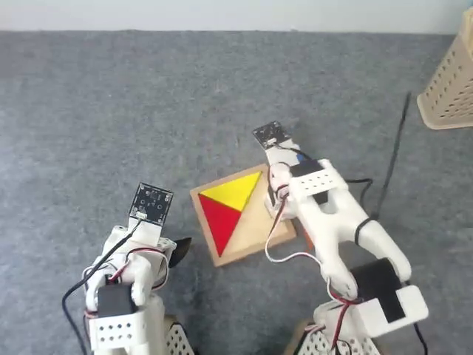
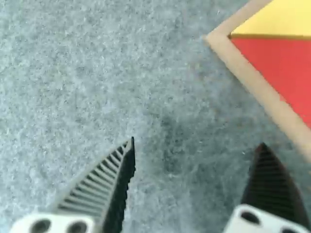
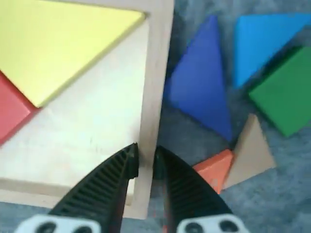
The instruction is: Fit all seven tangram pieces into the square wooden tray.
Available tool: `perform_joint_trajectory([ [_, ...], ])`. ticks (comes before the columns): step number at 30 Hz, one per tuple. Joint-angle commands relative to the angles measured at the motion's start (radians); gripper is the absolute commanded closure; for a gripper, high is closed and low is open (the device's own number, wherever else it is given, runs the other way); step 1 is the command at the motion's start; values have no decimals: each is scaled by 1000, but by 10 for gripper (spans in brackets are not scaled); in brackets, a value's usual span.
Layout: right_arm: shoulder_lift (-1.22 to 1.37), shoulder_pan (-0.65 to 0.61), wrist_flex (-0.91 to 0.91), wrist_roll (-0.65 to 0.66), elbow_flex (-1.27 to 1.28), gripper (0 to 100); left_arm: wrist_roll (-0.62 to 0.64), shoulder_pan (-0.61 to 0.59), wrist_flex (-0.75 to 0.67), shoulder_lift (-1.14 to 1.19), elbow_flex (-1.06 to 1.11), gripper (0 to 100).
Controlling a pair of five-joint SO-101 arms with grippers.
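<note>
The left claw is hanging released over the grey carpet near the wooden tray, which is holding a yellow triangle and a red triangle, while the right claw is clenching the tray's rim, with a dark blue triangle, a light blue piece, a green square, a tan triangle and an orange piece lying just outside it.

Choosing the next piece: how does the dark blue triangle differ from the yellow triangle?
The yellow triangle lies inside the tray, beside the red piece; the dark blue triangle lies on the carpet outside its rim. Yellow looks clearly larger than dark blue. Both lie flat.
</note>
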Motion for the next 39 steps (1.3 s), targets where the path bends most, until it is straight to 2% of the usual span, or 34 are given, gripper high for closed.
perform_joint_trajectory([
  [1,-4,-62,8,-38,-75,992,-5,5,0,-14,-5,647],
  [6,-16,-48,18,-40,-94,969,-5,5,0,-14,-5,647],
  [12,-59,1,59,12,-94,791,-5,5,0,-14,-5,647],
  [14,-111,7,93,11,-95,797,-5,5,0,-14,-5,647],
  [18,-225,65,154,-46,-92,874,-5,5,0,-14,-5,647],
  [21,-268,116,185,-40,-60,908,-5,5,0,-14,-5,647],
  [25,-252,150,122,-3,25,891,-5,5,0,-14,-5,647],
  [31,-205,148,82,37,57,813,-5,5,0,-14,-5,647],
  [39,-196,145,51,57,137,807,-5,5,0,-14,-5,647],
])
